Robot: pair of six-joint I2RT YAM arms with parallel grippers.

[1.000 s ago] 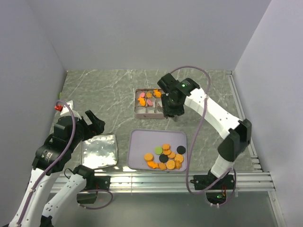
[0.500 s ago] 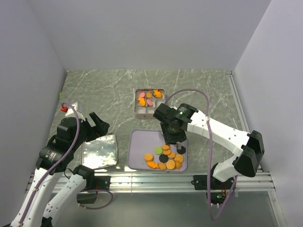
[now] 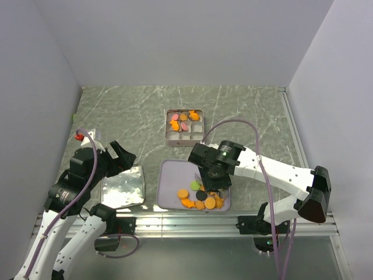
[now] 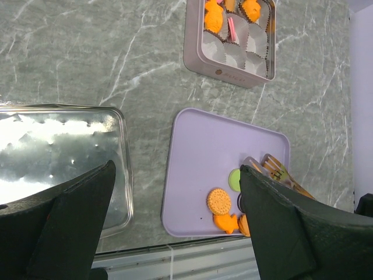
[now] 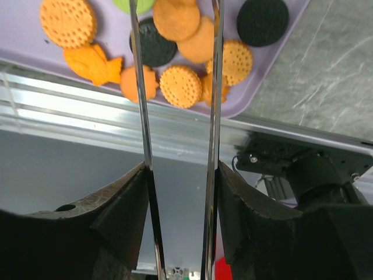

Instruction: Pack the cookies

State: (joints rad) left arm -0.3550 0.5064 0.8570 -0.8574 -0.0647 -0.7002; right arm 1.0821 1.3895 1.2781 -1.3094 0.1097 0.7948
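Note:
The cookies (image 3: 204,197) lie heaped at the near right of a lilac tray (image 3: 175,175): orange rounds, orange fish shapes, a green one and black ones. My right gripper (image 3: 211,185) hangs over this heap. In the right wrist view the right gripper (image 5: 175,11) is open, and its long metal fingers (image 5: 140,87) straddle a black cookie (image 5: 152,48) and orange rounds (image 5: 175,17). A few orange and pink cookies (image 3: 183,118) sit in the far cups of the square tin (image 3: 169,140). My left gripper (image 3: 119,156) is open and empty above the table, left of the tray.
A shiny metal lid (image 3: 122,186) lies at the near left, under the left arm. The aluminium rail (image 3: 186,223) runs along the near edge, right in front of the tray. In the left wrist view I see the lid (image 4: 58,151), tray (image 4: 215,146) and tin (image 4: 230,64).
My right gripper has moved from the tin back toward me and down over the cookie heap on the tray. The left arm has shifted slightly.

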